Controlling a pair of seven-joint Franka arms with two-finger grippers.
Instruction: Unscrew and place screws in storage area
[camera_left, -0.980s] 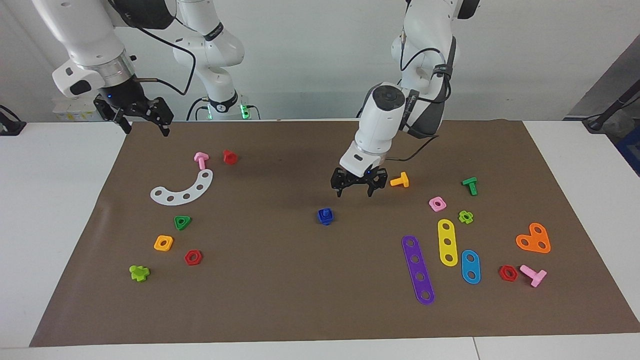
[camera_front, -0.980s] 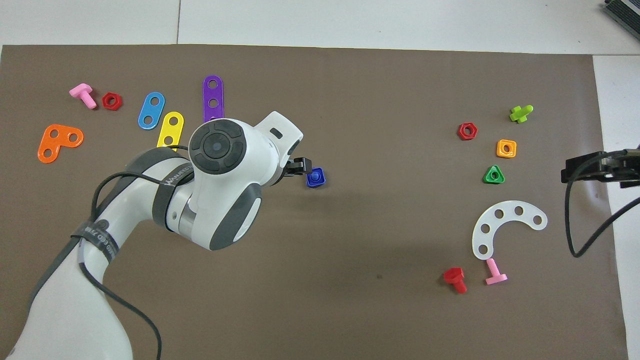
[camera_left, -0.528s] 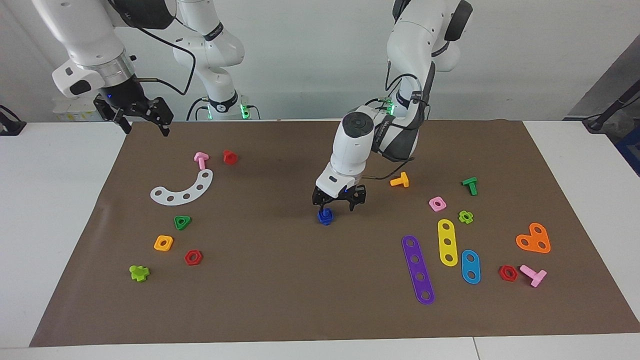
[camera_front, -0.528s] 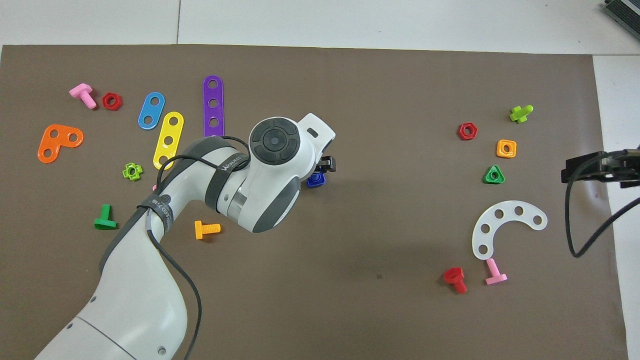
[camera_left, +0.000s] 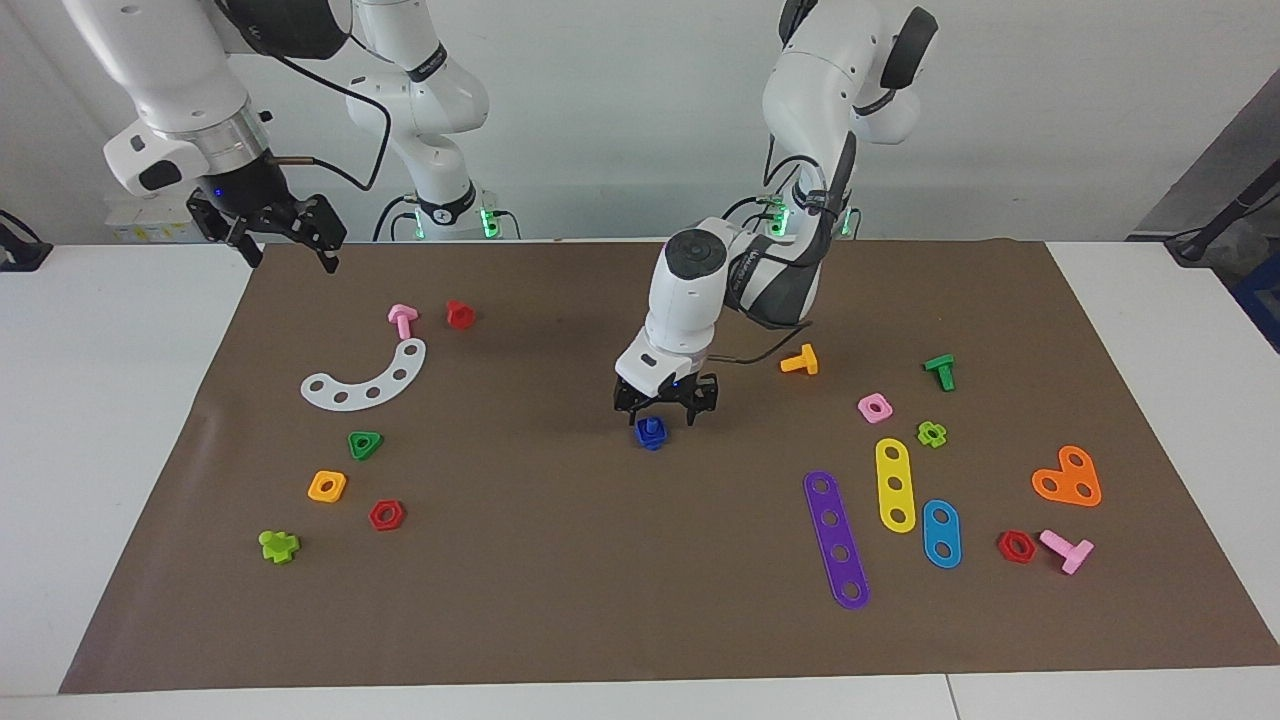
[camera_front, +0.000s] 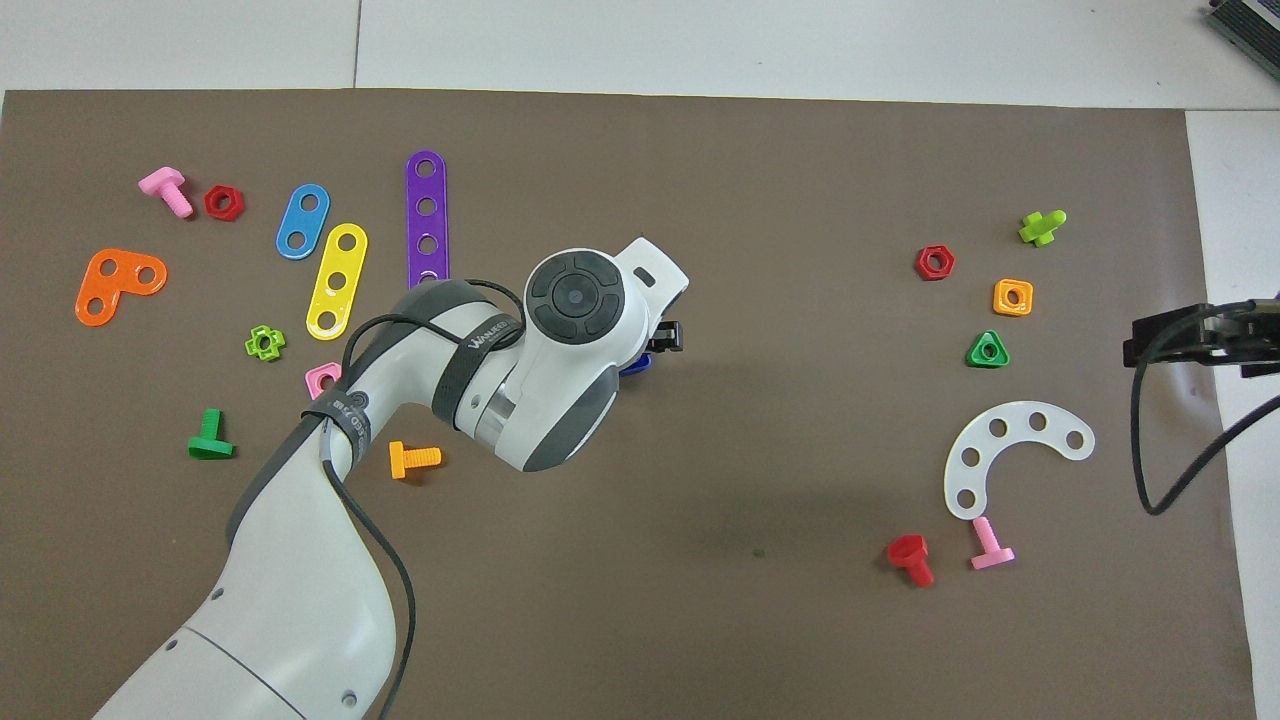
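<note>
The screws are one dark-blue bolt standing in its blue square nut (camera_left: 651, 433) in the middle of the brown mat (camera_left: 560, 560). My left gripper (camera_left: 662, 413) hangs low right over it, open, a finger on each side of the bolt's top. I cannot tell whether the fingers touch it. From overhead, the left wrist covers the piece except for a blue sliver (camera_front: 637, 366). My right gripper (camera_left: 290, 252) waits open in the air over the mat's edge at the right arm's end, and from overhead only its tip (camera_front: 1135, 350) shows.
Toward the right arm's end lie a white curved strip (camera_left: 365, 380), a pink bolt (camera_left: 402, 320), a red bolt (camera_left: 460, 314) and a green triangular nut (camera_left: 365, 445). Toward the left arm's end lie an orange bolt (camera_left: 800, 361), a pink nut (camera_left: 875, 407) and a purple strip (camera_left: 836, 538).
My left gripper has swung from beside the orange bolt toward the right arm's end and come down over the blue screw. The right arm has stayed still.
</note>
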